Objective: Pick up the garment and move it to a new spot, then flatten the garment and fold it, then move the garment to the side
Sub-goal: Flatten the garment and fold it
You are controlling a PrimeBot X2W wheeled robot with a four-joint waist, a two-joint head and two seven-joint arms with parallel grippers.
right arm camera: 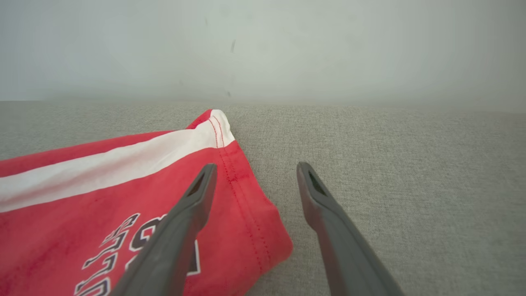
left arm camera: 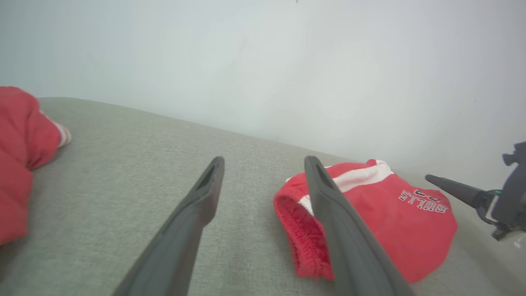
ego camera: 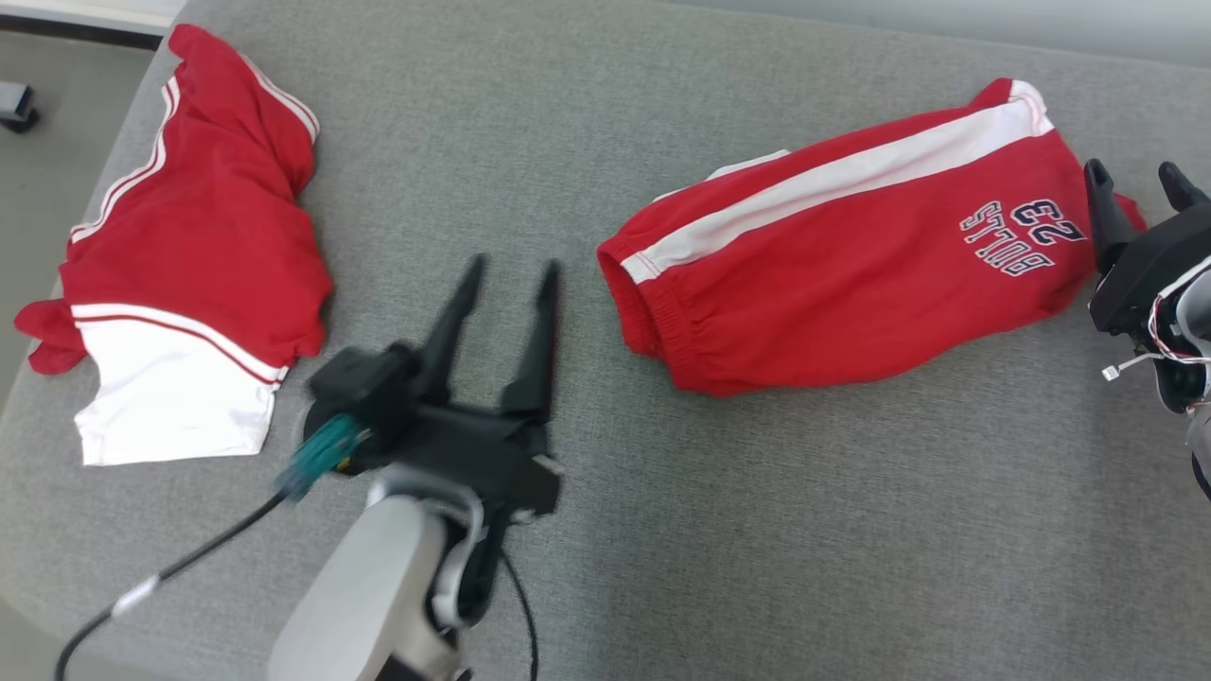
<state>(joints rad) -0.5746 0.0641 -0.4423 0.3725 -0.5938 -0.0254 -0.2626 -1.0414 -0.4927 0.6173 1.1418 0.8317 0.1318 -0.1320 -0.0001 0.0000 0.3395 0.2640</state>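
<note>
Both sets of jaws stand wide open and empty. The left jaws hover over bare fabric just beside the gathered end of the garment [ego camera: 851, 274]. The right jaws sit at its opposite end, one finger over the hem near the "BULLS" lettering [ego camera: 1017, 236]; whether it touches the cloth cannot be told. The garment, red with a white stripe, lies folded in a compact bundle on the right half of the grey upholstered surface [ego camera: 568, 113]. The likely hazards from here: a finger catching the hem or the gathered band as an arm moves could drag a layer and spill the fold, and a pinch on the top layer alone would probably open it in the lift. A second red garment [ego camera: 189, 246], bunched with a white panel, lies well apart at the left, near the surface's rounded edge, and could be mistaken for the target. A pale bare wall [left arm camera: 287, 61] rises behind; grey floor [ego camera: 38, 180] shows past the left edge.
</note>
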